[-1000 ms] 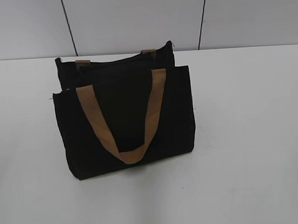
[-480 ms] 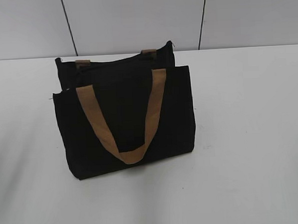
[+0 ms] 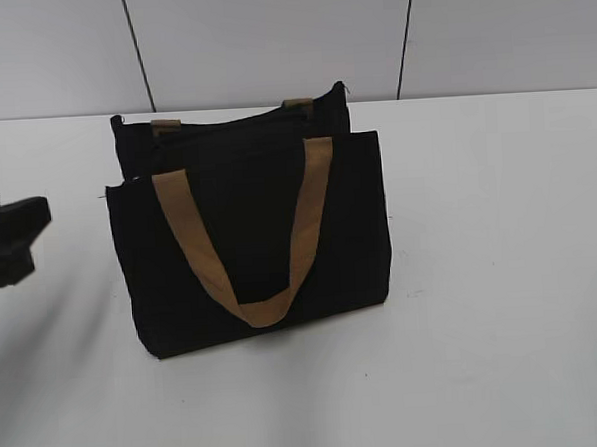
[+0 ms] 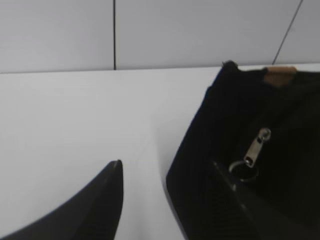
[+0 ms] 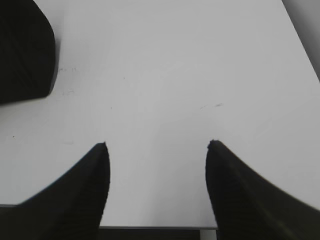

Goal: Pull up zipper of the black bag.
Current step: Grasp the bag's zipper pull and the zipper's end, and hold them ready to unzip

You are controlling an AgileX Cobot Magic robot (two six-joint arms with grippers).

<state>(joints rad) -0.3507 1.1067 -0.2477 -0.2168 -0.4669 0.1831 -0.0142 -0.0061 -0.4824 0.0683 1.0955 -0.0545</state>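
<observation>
The black bag stands upright on the white table, its tan strap handle hanging down the front. My left gripper is at the left edge of the exterior view, apart from the bag's left side. In the left wrist view it is open and empty, its right finger in front of the bag's end. The zipper's silver pull and round ring hang at that end, just beyond the finger. My right gripper is open and empty over bare table; a corner of the bag shows far left.
A grey panelled wall runs behind the table. The table's near edge shows under the right gripper. White table surface lies to the bag's right and front.
My left gripper has come into the exterior view from the left edge, towards the bag. The bag has not moved.
</observation>
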